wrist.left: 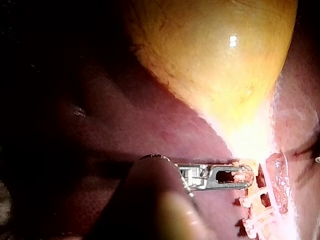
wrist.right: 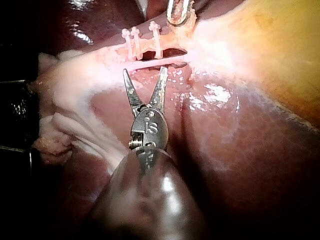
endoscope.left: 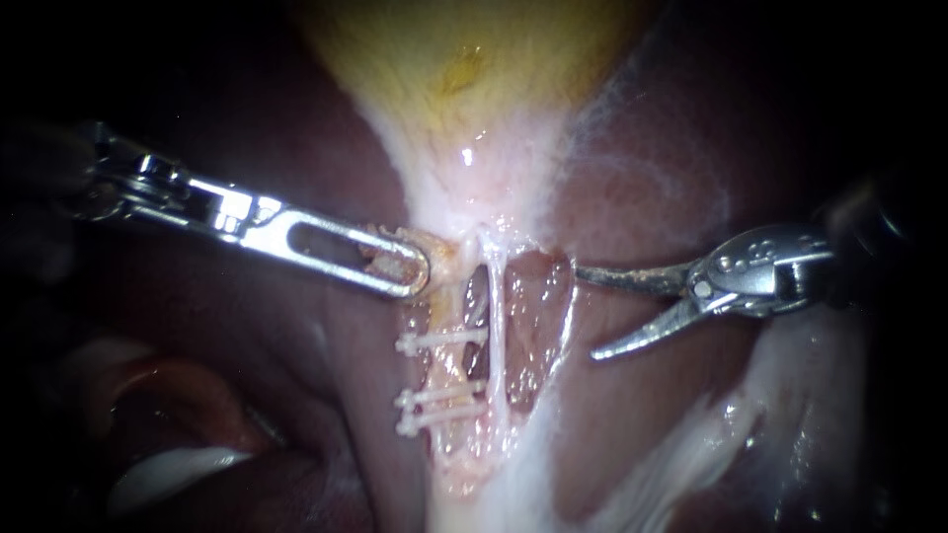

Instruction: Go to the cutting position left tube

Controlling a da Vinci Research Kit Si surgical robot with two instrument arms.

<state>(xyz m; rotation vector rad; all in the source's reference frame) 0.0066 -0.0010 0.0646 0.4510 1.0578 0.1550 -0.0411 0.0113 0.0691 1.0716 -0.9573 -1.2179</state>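
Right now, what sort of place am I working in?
Probably a surgical bench setup seen by endoscope: a yellow gallbladder on dark liver, white clips across the left tube, with my left instrument and right instrument reaching in beside it.

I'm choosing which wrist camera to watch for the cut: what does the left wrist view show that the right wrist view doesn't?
Only left wrist: the gallbladder as a full rounded dome, and the left instrument along its shaft, end effector shut on tissue. Only right wrist: the right instrument, end effector open, just short of the thin unclipped tube. Both: the clips, the liver, some gallbladder.
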